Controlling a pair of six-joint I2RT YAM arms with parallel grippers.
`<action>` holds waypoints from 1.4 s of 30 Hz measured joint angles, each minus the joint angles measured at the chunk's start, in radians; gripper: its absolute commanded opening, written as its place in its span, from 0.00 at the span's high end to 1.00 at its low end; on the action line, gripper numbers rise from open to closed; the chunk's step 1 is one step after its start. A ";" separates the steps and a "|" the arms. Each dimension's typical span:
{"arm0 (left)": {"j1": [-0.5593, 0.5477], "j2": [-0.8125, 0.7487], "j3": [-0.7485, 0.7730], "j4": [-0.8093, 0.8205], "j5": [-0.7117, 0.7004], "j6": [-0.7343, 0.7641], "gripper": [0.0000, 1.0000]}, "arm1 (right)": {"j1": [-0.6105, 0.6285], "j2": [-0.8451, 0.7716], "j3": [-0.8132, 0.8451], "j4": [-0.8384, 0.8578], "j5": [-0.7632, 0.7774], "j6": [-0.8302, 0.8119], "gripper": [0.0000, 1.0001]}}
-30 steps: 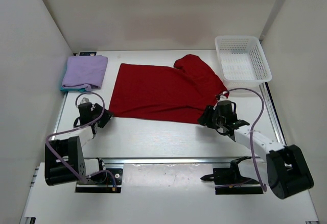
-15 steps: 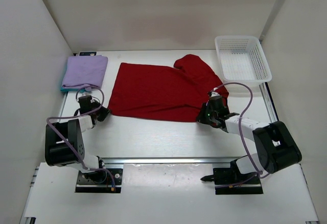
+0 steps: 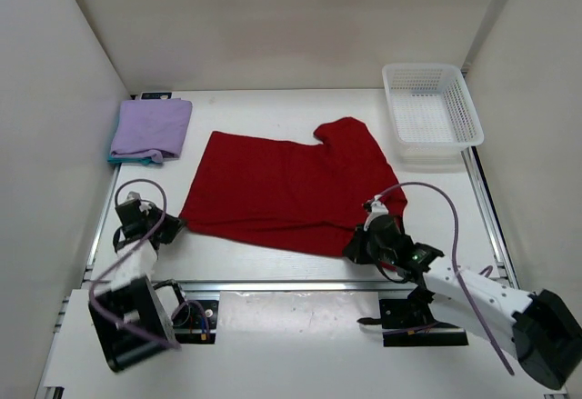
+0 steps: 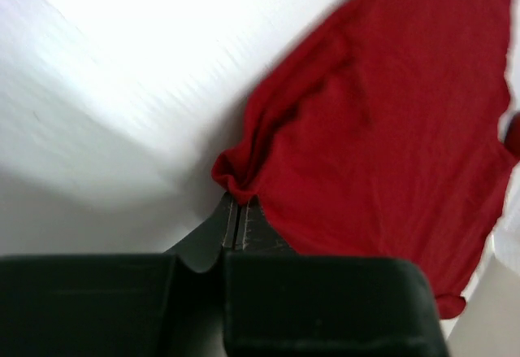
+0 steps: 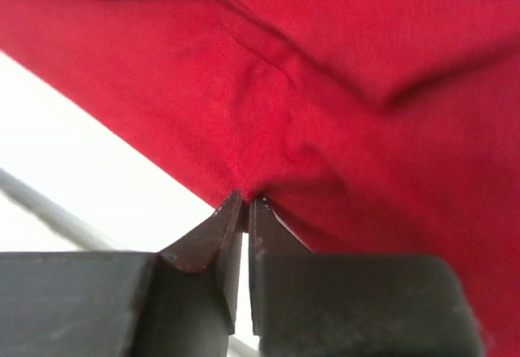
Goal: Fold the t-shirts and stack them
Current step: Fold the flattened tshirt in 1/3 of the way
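Looking down from the top camera, you see the red t-shirt [image 3: 286, 185] spread nearly flat across the middle of the table [image 3: 273, 258], its sleeve [image 3: 344, 135] sticking out toward 1 o'clock. Your left pincer [image 4: 237, 211] is pressed together on the shirt's 8 o'clock corner, with cloth bunched at the tips. Your right pincer [image 5: 246, 202] is likewise pinching the hem at the shirt's 5 o'clock corner, the fabric puckering just above its tips. A folded lilac t-shirt [image 3: 150, 128] lies at the table's 10 o'clock, apart from the red one, with a teal edge showing beneath it. A white basket [image 3: 433, 68] sits at 2 o'clock.
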 measured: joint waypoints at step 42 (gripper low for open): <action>-0.383 -0.085 -0.074 0.336 0.031 -0.113 0.44 | -0.351 0.288 0.184 0.008 -0.167 -0.031 1.00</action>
